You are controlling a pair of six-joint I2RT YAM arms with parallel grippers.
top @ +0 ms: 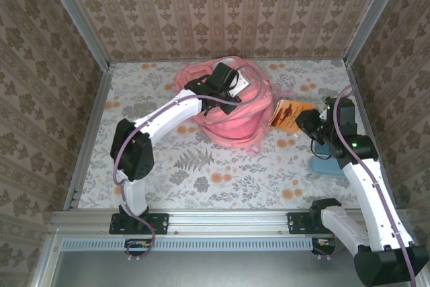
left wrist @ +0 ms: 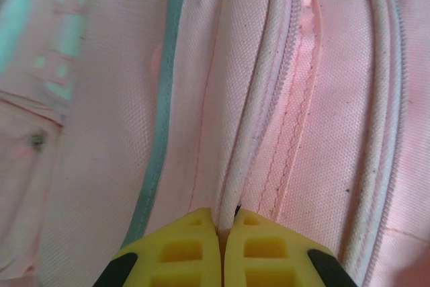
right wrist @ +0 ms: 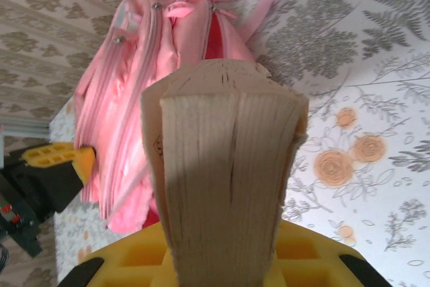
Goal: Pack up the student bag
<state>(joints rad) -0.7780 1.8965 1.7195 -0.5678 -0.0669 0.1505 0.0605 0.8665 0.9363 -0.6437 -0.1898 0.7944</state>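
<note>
Far-centre on the floral desk [top: 222, 173] slumps the salmon-pink woven-fabric backpack [top: 232, 124], its rounded white piping [left wrist: 254, 126] pinched by the closed left tool [left wrist: 222, 226], while the right tool [right wrist: 225, 260] clamps a thick, rough-edged paper book [right wrist: 225, 166].

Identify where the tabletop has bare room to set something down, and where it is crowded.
Free: the strip of table between its near edge and the student bag, and the far-left corner beside the bag. Crowded: the right side, with book, teal case and right arm.
</note>
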